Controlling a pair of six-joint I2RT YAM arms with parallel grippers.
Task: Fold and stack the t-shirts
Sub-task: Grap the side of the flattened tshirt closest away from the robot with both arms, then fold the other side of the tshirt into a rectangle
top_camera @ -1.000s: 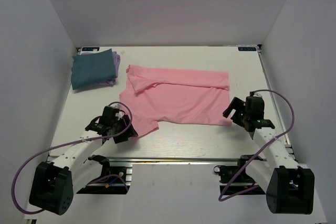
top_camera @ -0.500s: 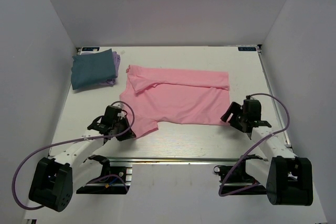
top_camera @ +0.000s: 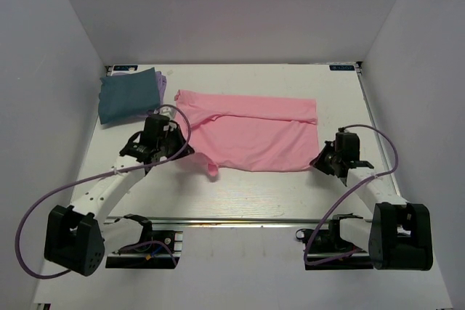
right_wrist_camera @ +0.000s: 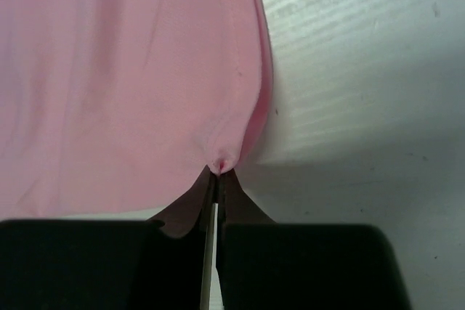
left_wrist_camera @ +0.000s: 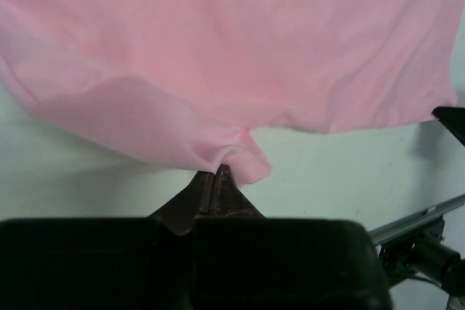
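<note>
The light pink t-shirt lies spread across the middle of the table, its far edge folded over. My left gripper is shut on its near-left edge, and in the left wrist view the pinched pink hem bunches over the shut gripper. At the shirt's near-right corner my right gripper is shut on the cloth. The right wrist view shows a small fold of pink t-shirt pinched in the gripper. The dark teal-blue t-shirt sits folded at the back left on the lavender t-shirt.
White walls close in the table on the left, back and right. A metal rail runs along the near edge between the arm bases. Bare tabletop shows in front of the pink shirt.
Both grippers have shut on the pink shirt. The left one moved away from the near edge, dragging the near-left part inward. The right one lowered a little at the near-right corner.
</note>
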